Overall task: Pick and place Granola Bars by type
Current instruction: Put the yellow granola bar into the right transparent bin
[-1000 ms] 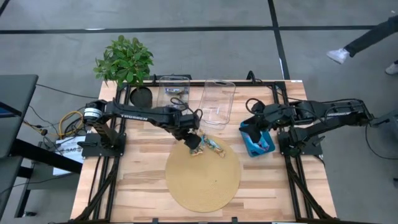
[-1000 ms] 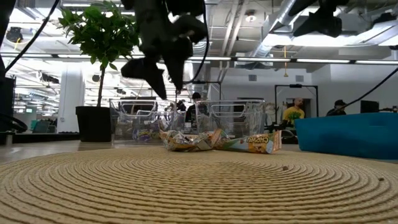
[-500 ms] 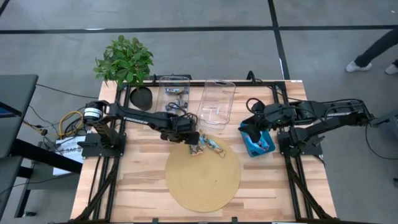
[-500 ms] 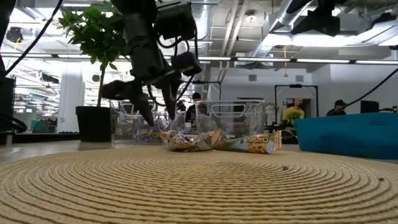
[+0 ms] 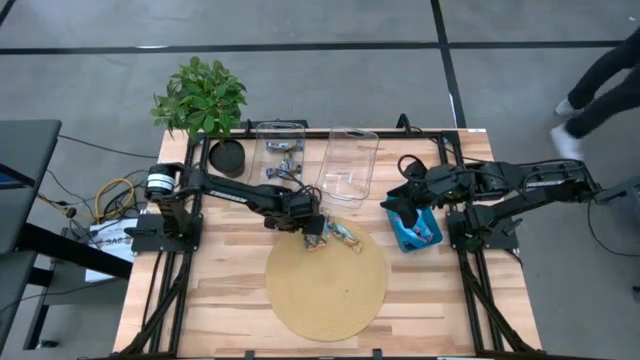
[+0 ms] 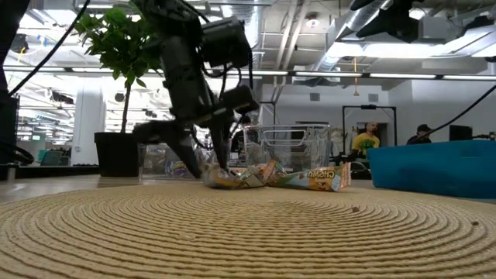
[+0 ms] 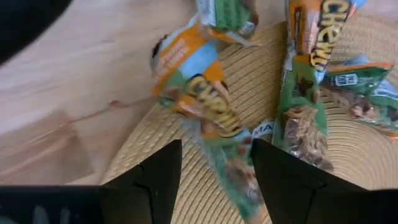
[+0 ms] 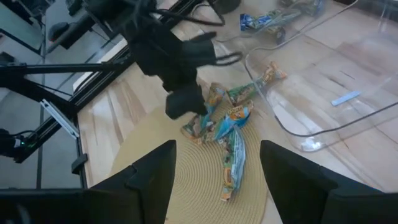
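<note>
Several granola bars (image 5: 335,234) in green, orange and pale blue wrappers lie in a small pile on the far edge of a round woven mat (image 5: 327,285). My left gripper (image 7: 214,162) is open and low over the pile; its fingers stand on either side of one orange-and-green bar (image 7: 202,102), and I see no touch. In the low view its tips (image 6: 203,164) reach down to the pile (image 6: 240,176). My right gripper (image 8: 217,152) is open and hovers above the teal tray (image 5: 418,236) on the table's right. More bars (image 5: 283,147) lie in the left clear bin.
Two clear plastic bins (image 5: 280,150) (image 5: 348,165) stand side by side at the far edge, behind the mat. A potted plant (image 5: 200,95) stands at the far left corner. Bare wood shows on both sides of the mat. A person walks past beyond the table's right (image 5: 600,75).
My left gripper has come down from well above the mat, its fingers spread, until its tips stand at the bar pile. The bars have stayed where they were. My right arm has kept still.
</note>
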Tool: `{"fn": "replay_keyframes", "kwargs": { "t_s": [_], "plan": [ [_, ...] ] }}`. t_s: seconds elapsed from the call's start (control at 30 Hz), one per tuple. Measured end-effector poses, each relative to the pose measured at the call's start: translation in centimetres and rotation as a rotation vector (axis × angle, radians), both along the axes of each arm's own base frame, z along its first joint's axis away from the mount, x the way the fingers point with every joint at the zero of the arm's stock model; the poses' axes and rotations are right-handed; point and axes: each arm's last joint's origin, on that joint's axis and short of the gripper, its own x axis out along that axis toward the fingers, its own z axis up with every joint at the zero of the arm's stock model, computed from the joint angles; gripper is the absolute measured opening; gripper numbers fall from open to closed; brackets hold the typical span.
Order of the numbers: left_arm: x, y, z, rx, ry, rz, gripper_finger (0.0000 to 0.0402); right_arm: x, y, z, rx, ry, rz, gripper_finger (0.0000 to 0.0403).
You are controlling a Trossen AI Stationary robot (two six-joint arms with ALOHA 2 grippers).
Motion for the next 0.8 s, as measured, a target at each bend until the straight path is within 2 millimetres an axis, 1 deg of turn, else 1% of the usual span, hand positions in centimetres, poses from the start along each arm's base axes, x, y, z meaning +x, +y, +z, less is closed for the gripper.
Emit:
{"fn": "replay_keyframes", "kwargs": {
  "t_s": [0.13,0.3,0.4,0.53,0.63,0.8],
  "plan": [
    [0.6,0.0,-1.5,-0.02,0.009,-0.028,0.0187,0.1,0.0,0.1,0.007,-0.019,-0.003,0.0223],
    [0.8,-0.4,-1.9,-0.026,0.014,-0.084,0.0179,0.3,0.0,0.3,0.011,-0.044,-0.003,0.0223],
    [1.0,-0.4,-1.6,-0.007,0.015,-0.107,0.0157,0.3,0.0,0.3,0.012,-0.044,-0.002,0.0223],
    [1.6,-0.4,-1.0,0.03,0.003,-0.134,0.0118,0.2,0.0,0.3,0.012,-0.042,-0.001,0.0223],
    [2.2,-0.4,-0.1,0.053,-0.013,-0.152,0.0094,0.2,0.0,0.3,0.008,-0.04,0.002,0.0223],
    [2.6,-0.3,1.4,0.096,0.025,-0.183,0.0072,0.2,0.0,0.3,0.006,-0.04,0.004,0.0223]
  ]
}}
